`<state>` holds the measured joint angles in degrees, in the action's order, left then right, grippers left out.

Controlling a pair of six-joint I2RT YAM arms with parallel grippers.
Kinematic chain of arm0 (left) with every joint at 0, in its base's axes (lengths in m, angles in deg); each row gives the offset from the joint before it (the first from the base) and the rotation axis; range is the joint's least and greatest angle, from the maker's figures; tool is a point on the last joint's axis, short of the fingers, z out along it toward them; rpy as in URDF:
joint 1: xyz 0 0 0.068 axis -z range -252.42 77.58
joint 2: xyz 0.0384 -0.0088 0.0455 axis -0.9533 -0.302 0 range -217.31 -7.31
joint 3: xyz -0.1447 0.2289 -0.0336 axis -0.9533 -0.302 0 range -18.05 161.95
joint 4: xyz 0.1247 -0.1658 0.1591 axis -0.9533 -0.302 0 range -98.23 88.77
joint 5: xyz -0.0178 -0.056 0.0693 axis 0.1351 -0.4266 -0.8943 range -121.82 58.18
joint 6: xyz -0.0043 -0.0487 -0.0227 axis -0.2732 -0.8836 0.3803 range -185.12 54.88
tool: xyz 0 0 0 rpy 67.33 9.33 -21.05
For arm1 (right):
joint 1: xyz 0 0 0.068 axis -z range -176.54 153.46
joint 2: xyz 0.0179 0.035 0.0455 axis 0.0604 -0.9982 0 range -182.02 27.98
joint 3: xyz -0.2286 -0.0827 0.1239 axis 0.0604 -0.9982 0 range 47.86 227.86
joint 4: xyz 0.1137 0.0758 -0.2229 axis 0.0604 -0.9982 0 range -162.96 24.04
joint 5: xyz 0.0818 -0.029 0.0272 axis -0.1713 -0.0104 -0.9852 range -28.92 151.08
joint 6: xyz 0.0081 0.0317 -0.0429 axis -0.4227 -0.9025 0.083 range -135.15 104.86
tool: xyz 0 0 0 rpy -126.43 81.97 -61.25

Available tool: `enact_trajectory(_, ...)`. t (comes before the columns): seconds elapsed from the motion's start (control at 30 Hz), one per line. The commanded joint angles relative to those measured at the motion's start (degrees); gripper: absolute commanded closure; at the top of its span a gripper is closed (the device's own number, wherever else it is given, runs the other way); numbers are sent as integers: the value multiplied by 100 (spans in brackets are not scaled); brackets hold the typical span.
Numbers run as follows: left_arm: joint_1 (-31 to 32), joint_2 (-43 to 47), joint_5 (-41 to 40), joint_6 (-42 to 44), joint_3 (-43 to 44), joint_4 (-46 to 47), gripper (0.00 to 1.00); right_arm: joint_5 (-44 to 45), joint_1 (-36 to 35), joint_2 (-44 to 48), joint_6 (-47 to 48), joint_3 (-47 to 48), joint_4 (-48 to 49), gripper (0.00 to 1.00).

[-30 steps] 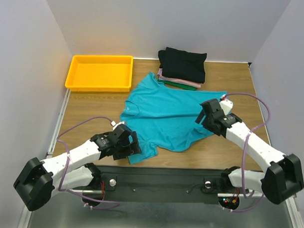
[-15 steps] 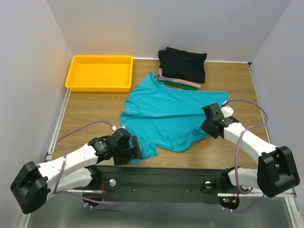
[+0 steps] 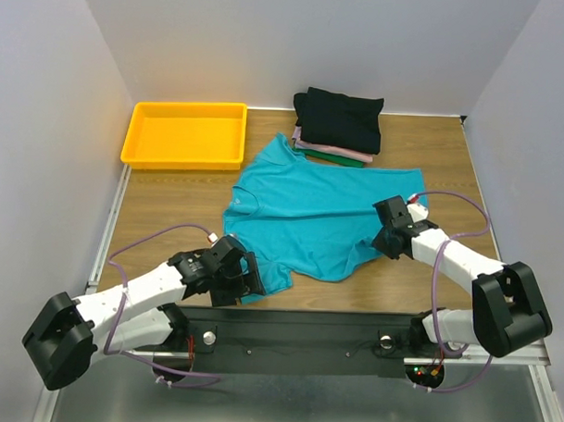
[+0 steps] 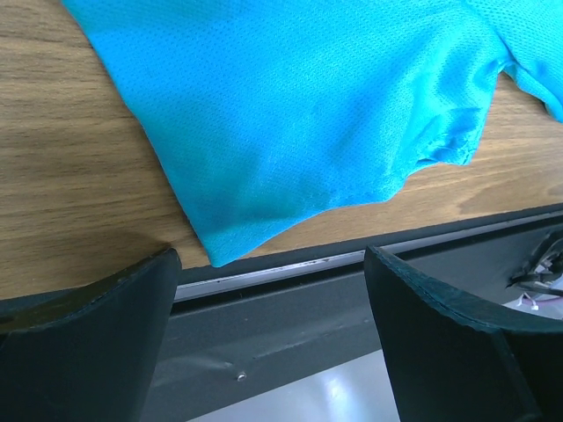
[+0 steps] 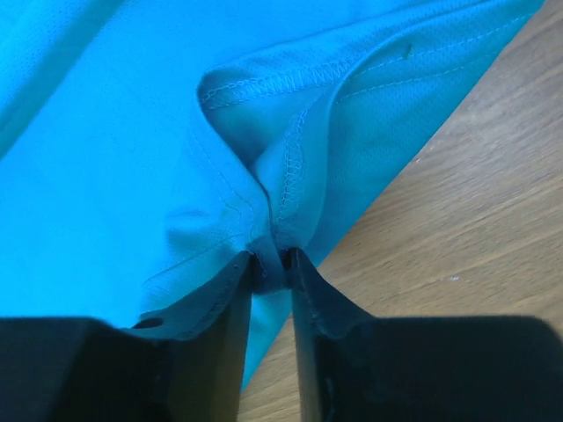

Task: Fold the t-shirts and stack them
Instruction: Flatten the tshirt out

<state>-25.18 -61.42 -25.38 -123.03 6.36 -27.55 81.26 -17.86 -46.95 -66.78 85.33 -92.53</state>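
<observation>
right gripper (image 5: 270, 260) clamps teal t-shirt (image 5: 114, 132) hem; left gripper (image 4: 268, 264) spread wide, empty, over shirt corner at near table (image 4: 70, 176) edge.

On my screen the teal t-shirt (image 5: 114, 132) reads as a fine-mesh knit cloth, matt, with stitched hems. The counter (image 3: 171, 212) is smooth wood grain with a soft sheen. The yellow tray (image 3: 182, 158) looks like glossy moulded plastic. The right gripper (image 5: 271, 261) has matt black jaws.

Wooden table (image 3: 167, 207), pale grey walls (image 3: 297, 36) on three sides, black rail (image 3: 306, 325) along near edge
</observation>
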Motion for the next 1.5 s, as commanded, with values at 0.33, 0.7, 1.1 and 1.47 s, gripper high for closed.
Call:
enact_trajectory(0.33,57,-434,-204,359,293,-461,2,-135,49,1304,6,-91,-672,99)
enact_trajectory(0.7,83,-592,-107,623,346,-487,1,-761,40,3178,-786,-118,-3133,98)
enact_trajectory(1.1,92,-864,-599,368,495,-505,31,-463,49,2792,-304,558,-4075,100)
enact_trajectory(1.47,92,-1085,-977,333,653,-584,100,-146,49,2747,-145,884,-4558,100)
